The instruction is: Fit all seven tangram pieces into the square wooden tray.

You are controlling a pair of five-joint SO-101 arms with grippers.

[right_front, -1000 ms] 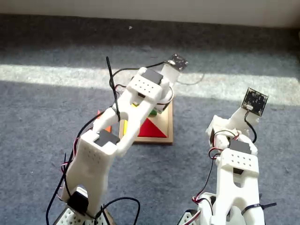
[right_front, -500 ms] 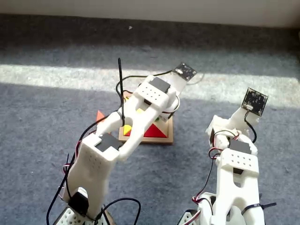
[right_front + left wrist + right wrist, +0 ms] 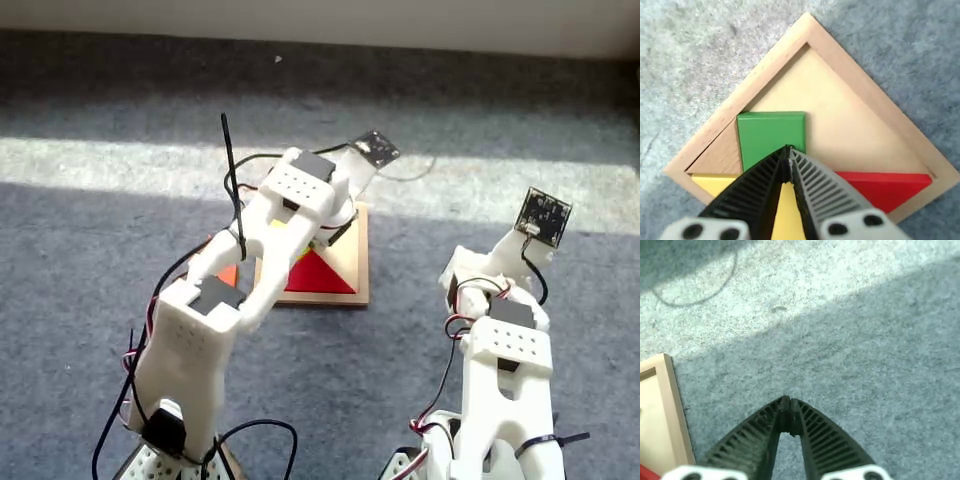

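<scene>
Square wooden tray [image 3: 340,297] lies on the grey carpet [image 3: 100,250] in the high view. The white left arm [image 3: 270,230] stretches over the tray and covers much of it. A red triangular piece [image 3: 322,273] sits inside the tray along its near rim. An orange piece [image 3: 228,273] lies on the carpet just beside the tray, mostly hidden by that arm. The white right arm [image 3: 505,340] stands folded, well apart from the tray.

From the left wrist, the tray's rim [image 3: 840,55] frames a green square piece [image 3: 771,132], a yellow piece [image 3: 710,181] and the red triangle [image 3: 885,187], all inside the tray. The left gripper [image 3: 787,150] has its fingers pressed together, empty, with the tips over the green square's edge.

From the right wrist, the right gripper [image 3: 786,402] is likewise closed on nothing over carpet, near a corner of the tray [image 3: 672,410].
</scene>
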